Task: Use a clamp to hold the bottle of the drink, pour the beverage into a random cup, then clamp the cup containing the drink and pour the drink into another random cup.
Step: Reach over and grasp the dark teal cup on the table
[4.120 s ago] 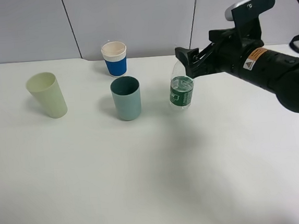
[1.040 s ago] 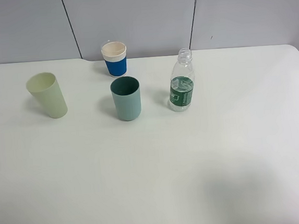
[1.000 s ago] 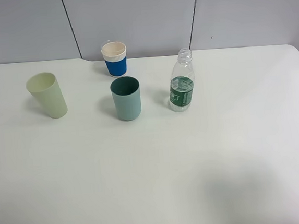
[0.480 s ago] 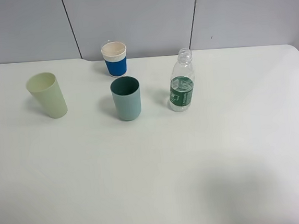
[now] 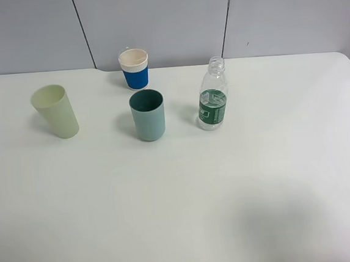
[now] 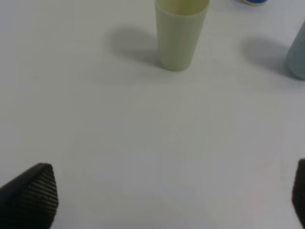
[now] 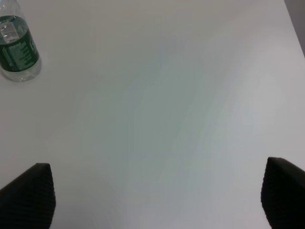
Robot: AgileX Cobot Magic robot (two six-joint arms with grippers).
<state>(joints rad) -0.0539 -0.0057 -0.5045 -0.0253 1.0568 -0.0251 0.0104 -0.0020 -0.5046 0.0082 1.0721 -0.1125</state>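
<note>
The uncapped clear bottle (image 5: 212,103) with its dark green label stands upright right of centre; the right wrist view shows it (image 7: 18,50) far from my right gripper (image 7: 155,195), whose fingers stand wide open over bare table. The teal cup (image 5: 148,115) stands upright left of the bottle. The pale green tapered cup (image 5: 55,111) stands at the far left. In the left wrist view that cup (image 6: 178,33) is ahead of my open left gripper (image 6: 164,200), with the teal cup (image 6: 298,57) at the frame's edge. Neither arm shows in the high view. The beverage is too clear to make out.
A blue-and-cream cup (image 5: 134,69) stands behind the teal cup near the back wall. The white table (image 5: 229,193) stretches wide in front of the cups, and its right edge runs near the picture's right border.
About four seconds ago the right gripper was at the bottle's neck; it has since drawn back out of the high view. Over the last second nothing has moved.
</note>
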